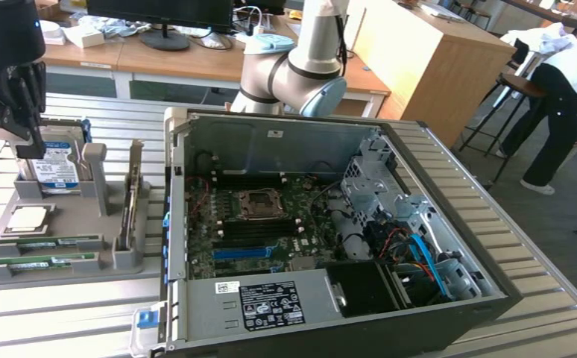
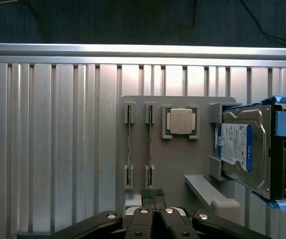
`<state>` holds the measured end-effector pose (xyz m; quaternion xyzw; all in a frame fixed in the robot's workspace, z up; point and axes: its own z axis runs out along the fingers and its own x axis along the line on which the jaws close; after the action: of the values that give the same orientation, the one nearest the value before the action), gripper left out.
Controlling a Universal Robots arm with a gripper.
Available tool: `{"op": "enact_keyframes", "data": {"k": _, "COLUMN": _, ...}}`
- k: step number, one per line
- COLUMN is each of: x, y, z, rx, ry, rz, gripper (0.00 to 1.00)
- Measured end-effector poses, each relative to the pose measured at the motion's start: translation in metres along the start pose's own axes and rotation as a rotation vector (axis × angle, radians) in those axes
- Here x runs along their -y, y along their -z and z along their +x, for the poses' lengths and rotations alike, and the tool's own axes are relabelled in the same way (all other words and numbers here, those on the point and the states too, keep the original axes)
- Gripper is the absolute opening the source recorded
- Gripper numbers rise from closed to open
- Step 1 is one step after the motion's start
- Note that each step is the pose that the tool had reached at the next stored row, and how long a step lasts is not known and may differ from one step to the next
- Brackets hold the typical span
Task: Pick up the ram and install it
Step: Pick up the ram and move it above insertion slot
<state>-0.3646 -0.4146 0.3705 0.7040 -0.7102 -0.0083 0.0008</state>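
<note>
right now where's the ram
Two ram sticks sit side by side in the grey holder at the exterior view's left, next to the cpu.

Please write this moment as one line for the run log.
black gripper: shut, holds nothing | place: over flat grey holder tray | long thin green ram sticks: both in tray slots, untouched

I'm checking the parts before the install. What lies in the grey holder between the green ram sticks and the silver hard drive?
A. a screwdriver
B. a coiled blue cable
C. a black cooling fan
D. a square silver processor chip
D: a square silver processor chip lies in a recess of the flat grey plastic holder, with two thin green ram sticks on one side and the boxy silver hard drive with a white-blue label on the other.
</note>
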Motion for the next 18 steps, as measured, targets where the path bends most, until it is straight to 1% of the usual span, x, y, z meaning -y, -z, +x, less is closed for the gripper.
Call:
{"op": "enact_keyframes", "data": {"k": 13, "x": 0.0, "y": -0.0009, "z": 0.0, "rx": 0.0, "ry": 0.0, "rz": 0.0, "gripper": 0.1}}
{"op": "enact_keyframes", "data": {"k": 15, "x": 0.0, "y": -0.0009, "z": 0.0, "rx": 0.0, "ry": 0.0, "rz": 0.0, "gripper": 0.11}}
{"op": "enact_keyframes", "data": {"k": 16, "x": 0.0, "y": -0.0009, "z": 0.0, "rx": 0.0, "ry": 0.0, "rz": 0.0, "gripper": 0.17}}
{"op": "enact_keyframes", "data": {"k": 17, "x": 0.0, "y": -0.0009, "z": 0.0, "rx": 0.0, "ry": 0.0, "rz": 0.0, "gripper": 0.17}}
{"op": "enact_keyframes", "data": {"k": 18, "x": 0.0, "y": -0.0009, "z": 0.0, "rx": 0.0, "ry": 0.0, "rz": 0.0, "gripper": 0.23}}
